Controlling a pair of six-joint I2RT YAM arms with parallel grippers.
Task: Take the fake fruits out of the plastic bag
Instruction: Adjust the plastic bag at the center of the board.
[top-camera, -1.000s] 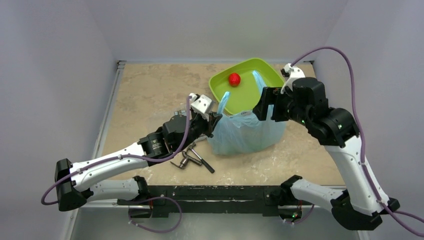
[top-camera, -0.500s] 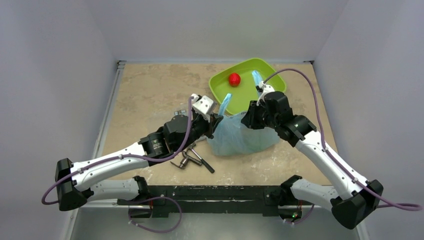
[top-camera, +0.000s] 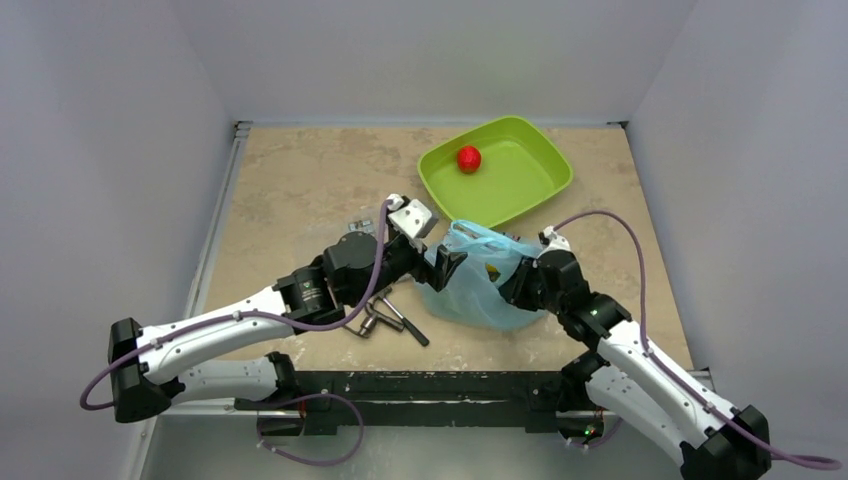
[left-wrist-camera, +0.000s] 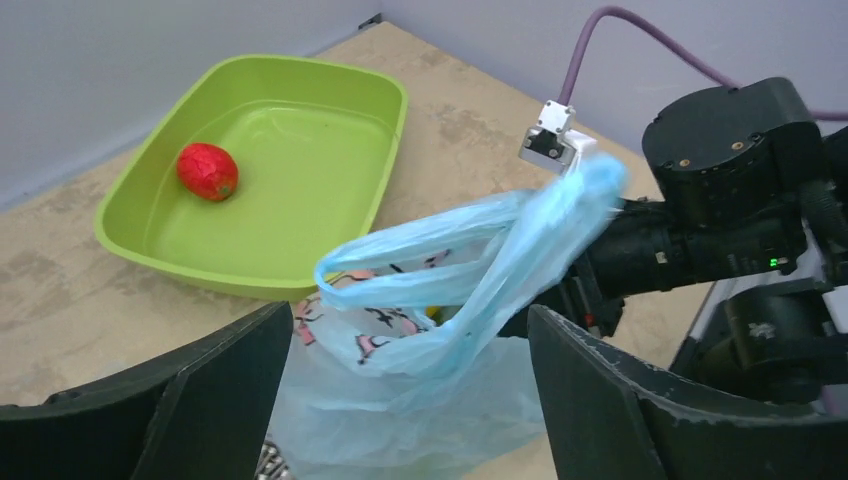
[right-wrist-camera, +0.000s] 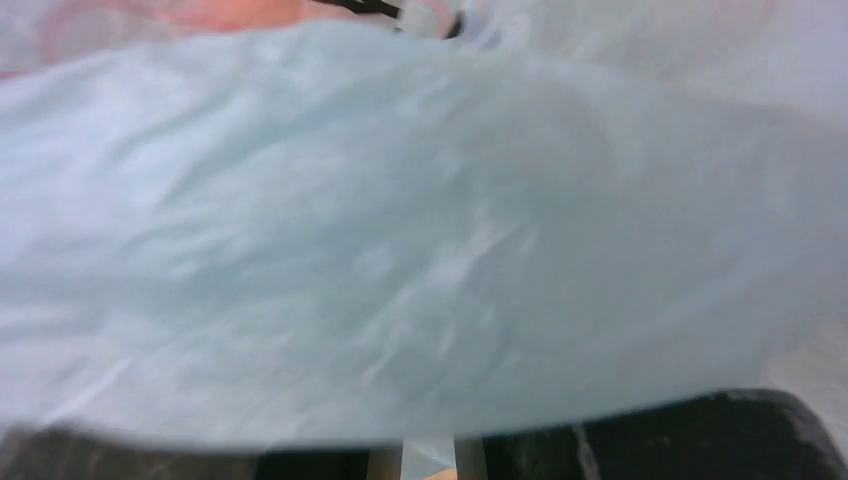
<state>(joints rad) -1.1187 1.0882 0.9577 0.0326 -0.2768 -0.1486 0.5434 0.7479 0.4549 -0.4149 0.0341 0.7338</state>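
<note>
The light-blue plastic bag (top-camera: 478, 290) slumps on the table just in front of the tray, its loop handles (left-wrist-camera: 440, 262) drooping over its mouth. A bit of yellow fruit (left-wrist-camera: 432, 312) peeks out of the mouth; the other fake fruits inside are hidden. My left gripper (top-camera: 446, 266) stands wide open at the bag's left side, the bag (left-wrist-camera: 420, 390) loose between its fingers. My right gripper (top-camera: 510, 288) presses into the bag's right side. Its fingers (right-wrist-camera: 520, 455) are nearly together, with nothing pinched in the narrow gap. One red fake fruit (top-camera: 468, 158) lies in the tray.
A lime-green tray (top-camera: 535, 170) sits at the back right, close behind the bag. Grey metal tools (top-camera: 385, 318) lie by the left forearm, with a small flat bag of screws (top-camera: 358, 227) behind it. The right arm's wrist (left-wrist-camera: 720, 200) is close opposite the left gripper.
The left gripper let go of the bag's handle and opened. The right arm swung down from the tray to the bag's near right side and closed. The bag sagged toward the near edge.
</note>
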